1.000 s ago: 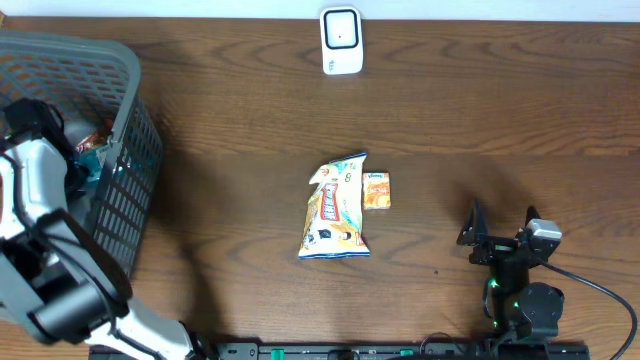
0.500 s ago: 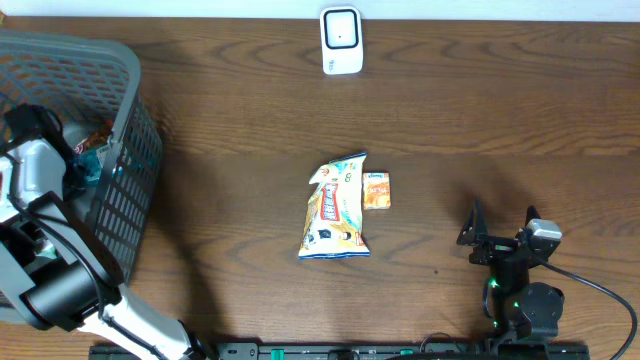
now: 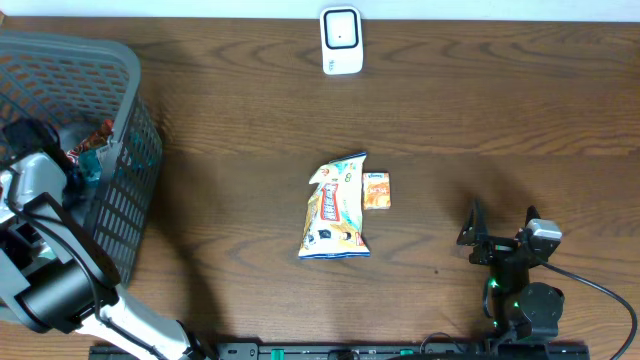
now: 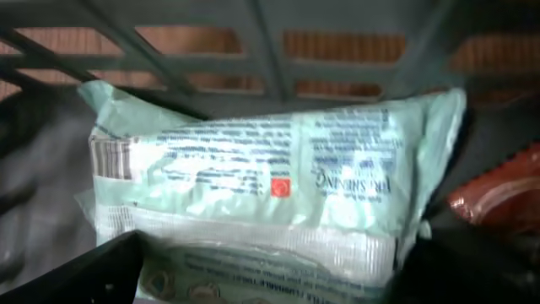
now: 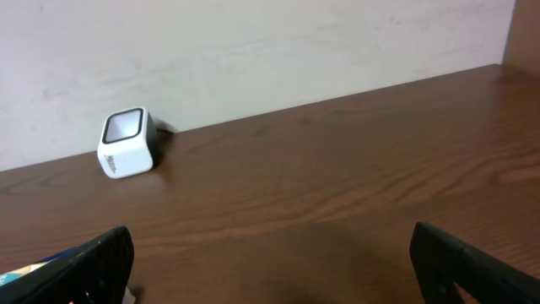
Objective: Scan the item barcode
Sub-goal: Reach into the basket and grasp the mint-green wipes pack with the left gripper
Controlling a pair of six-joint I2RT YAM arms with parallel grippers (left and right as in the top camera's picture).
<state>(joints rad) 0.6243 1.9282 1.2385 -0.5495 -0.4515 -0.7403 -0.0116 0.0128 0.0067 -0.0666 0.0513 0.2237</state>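
From overhead we see soft, even light on the table (image 3: 250,120), with faint, diffuse shadows beside the basket (image 3: 135,150) and right of centre, and no harsh glare. The left wrist view gives us a dim picture, but the pale packet (image 4: 253,169) is fairly sharp, its larger print readable. In the right wrist view the wall (image 5: 295,42) is bright, the scanner (image 5: 126,143) fairly sharp, the lower corners dark and unfocused.

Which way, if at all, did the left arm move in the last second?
Yes. The left arm slid toward the table's near edge, judged against the grey basket's fixed rim, overhead.
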